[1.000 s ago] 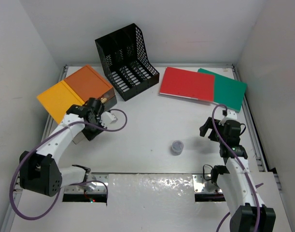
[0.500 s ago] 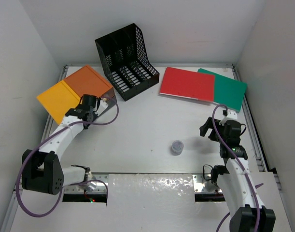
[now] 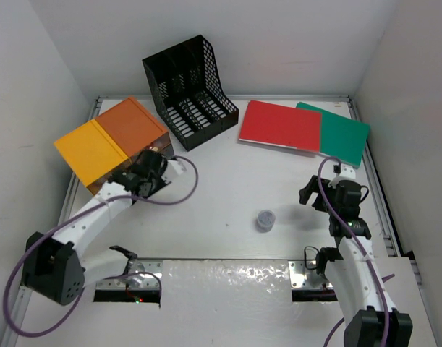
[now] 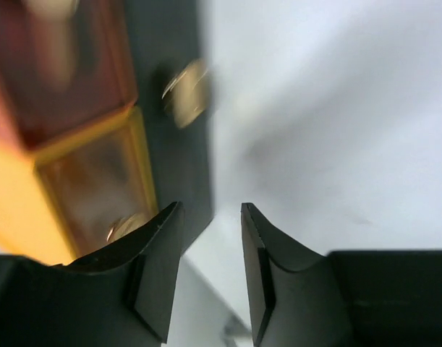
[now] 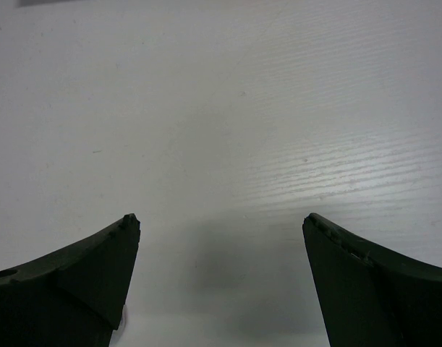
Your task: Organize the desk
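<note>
The left jaws are seen parted by a narrow gap, with nothing held between them; through the gap the box's dark corner and the white bench (image 4: 315, 130) are shown. In the top view the left arm (image 3: 98, 210) is stretched toward the near right corner of the orange-yellow box (image 3: 108, 141). Whether the jaws are touching the box cannot be told. The right jaws, at the end of the right arm (image 3: 347, 217), are spread wide and empty over bare bench, well apart from every object.

The bench is laid across the whole floor of the white-walled cell, beneath both arms, with silver rails along its left and right edges.

In the left wrist view the box is blurred and cut off by the top and left edges of the frame. An orange face, a yellow face and a dark edge are made out, with brass-coloured fittings (image 4: 186, 92) that cannot be identified. A small grey round object (image 3: 265, 219) lying between the arms is too small to be named.

Only in the top view are the black mesh file rack (image 3: 192, 90), stood at the far edge just beside the box, and the red folder (image 3: 280, 125) and green folder (image 3: 345, 132), laid touching at the far right, to be seen
</note>
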`<move>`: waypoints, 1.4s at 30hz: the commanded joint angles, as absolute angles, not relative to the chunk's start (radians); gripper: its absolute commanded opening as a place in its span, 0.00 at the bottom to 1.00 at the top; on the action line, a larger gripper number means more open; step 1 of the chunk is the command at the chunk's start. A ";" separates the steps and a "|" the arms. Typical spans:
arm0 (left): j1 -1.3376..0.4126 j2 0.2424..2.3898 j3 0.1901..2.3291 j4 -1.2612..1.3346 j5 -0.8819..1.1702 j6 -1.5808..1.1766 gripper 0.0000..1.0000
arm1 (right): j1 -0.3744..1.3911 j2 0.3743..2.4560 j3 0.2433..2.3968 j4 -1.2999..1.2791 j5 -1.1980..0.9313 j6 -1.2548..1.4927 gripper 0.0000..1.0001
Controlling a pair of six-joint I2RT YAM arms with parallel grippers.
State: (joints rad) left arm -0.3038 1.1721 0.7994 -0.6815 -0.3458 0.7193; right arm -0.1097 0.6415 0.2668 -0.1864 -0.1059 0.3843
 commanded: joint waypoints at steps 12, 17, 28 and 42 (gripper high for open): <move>-0.482 1.295 0.647 -0.319 -0.664 1.101 0.54 | -0.112 0.672 0.258 -0.123 -0.138 0.374 0.91; -0.532 1.321 0.631 -0.296 -0.678 1.325 0.57 | -0.113 0.686 0.256 -0.117 -0.153 0.377 0.91; -0.549 1.496 0.653 -0.308 -0.781 1.555 0.57 | -0.113 0.680 0.255 -0.117 -0.164 0.376 0.93; -0.549 1.634 0.678 -0.313 -0.844 1.661 0.57 | -0.112 0.678 0.252 -0.109 -0.186 0.376 0.94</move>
